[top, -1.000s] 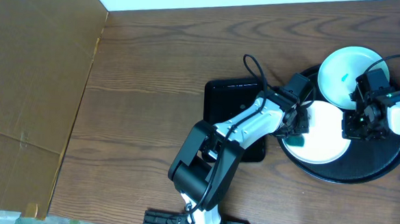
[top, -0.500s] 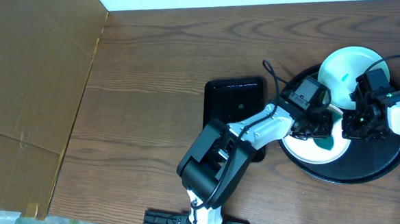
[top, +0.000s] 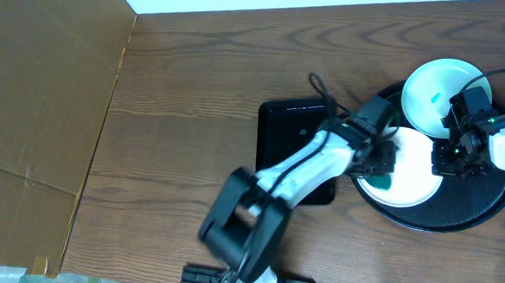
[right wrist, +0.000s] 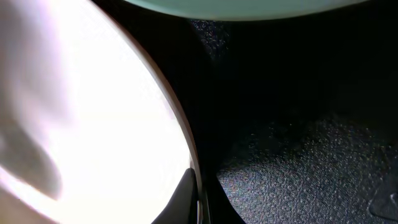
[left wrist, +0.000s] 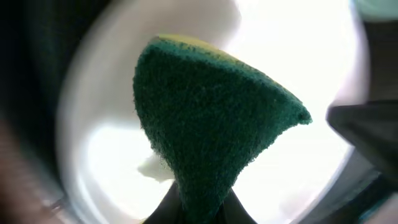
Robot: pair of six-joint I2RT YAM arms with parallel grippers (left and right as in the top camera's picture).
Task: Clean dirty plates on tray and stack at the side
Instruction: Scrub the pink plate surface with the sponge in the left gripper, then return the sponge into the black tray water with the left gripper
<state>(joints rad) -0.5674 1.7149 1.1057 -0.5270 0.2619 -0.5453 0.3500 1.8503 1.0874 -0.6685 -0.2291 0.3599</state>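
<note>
My left pincer [left wrist: 200,210] is clamped on a coarse green sponge [left wrist: 205,118], whose point presses on the glossy white plate [top: 415,180] at the left side of the black tray [top: 478,214]. My right pincer [right wrist: 202,208] looks closed on that plate's thin rim, steadying it. I would scrub in small circles, pressing lightly so the smooth plate doesn't slide. A pale mint plate [top: 437,82] with a teal smear [top: 434,100] sits at the tray's far edge.

The table [top: 185,112] is matt, brown, grained wood, and the cardboard panel [top: 38,104] is dull brown. The sponge [left wrist: 205,124] has a coarse, fibrous green face. The white plate [top: 415,176] and mint plate [top: 437,86] are smooth and glossy. The round tray [right wrist: 298,168] is black and finely pebbled. The rectangular tray [top: 292,126] is glossy black.
</note>
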